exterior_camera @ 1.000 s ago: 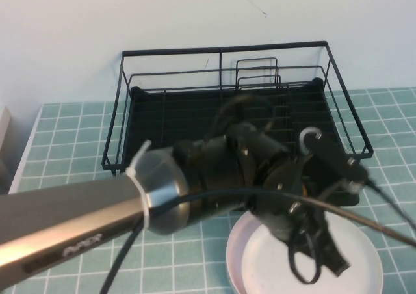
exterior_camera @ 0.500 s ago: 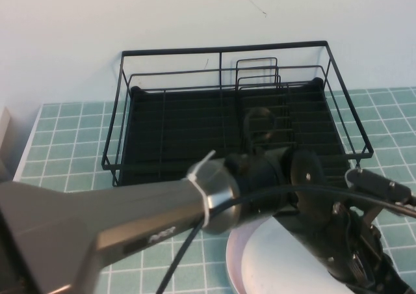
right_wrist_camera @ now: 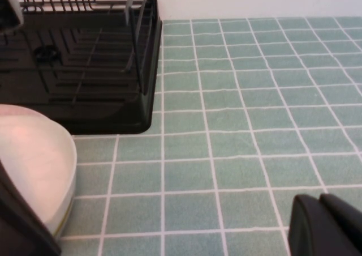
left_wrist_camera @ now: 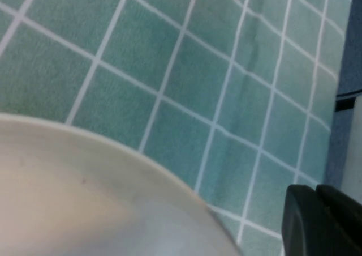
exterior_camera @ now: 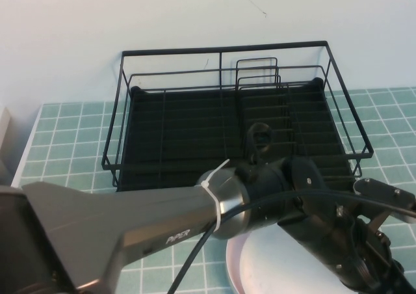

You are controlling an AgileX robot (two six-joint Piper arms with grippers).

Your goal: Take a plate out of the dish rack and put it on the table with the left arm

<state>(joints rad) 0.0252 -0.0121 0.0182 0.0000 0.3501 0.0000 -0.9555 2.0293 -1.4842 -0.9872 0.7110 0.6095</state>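
The cream-white plate (exterior_camera: 273, 265) lies flat on the teal tiled table (exterior_camera: 71, 144), in front of the dish rack (exterior_camera: 227, 105); a pinkish edge shows along its left side. The black wire rack holds no plate. My left arm (exterior_camera: 162, 229) reaches across the foreground over the plate, and its wrist runs off the bottom right. In the left wrist view the left gripper (left_wrist_camera: 314, 196) is shut and empty, just past the plate's rim (left_wrist_camera: 85, 193). My right gripper (right_wrist_camera: 319, 202) is shut and empty over bare tiles, right of the plate (right_wrist_camera: 34, 160) and the rack's corner (right_wrist_camera: 141, 97).
A white wall stands behind the rack. The table's left edge (exterior_camera: 26, 151) has a beige object (exterior_camera: 5, 138) beside it. The table's edge and a blue floor (left_wrist_camera: 345, 69) show in the left wrist view. Open tiles (right_wrist_camera: 254, 97) lie right of the rack.
My left arm has swung from above the plate's middle toward the lower right and closer to the camera. The plate has stayed flat on the table.
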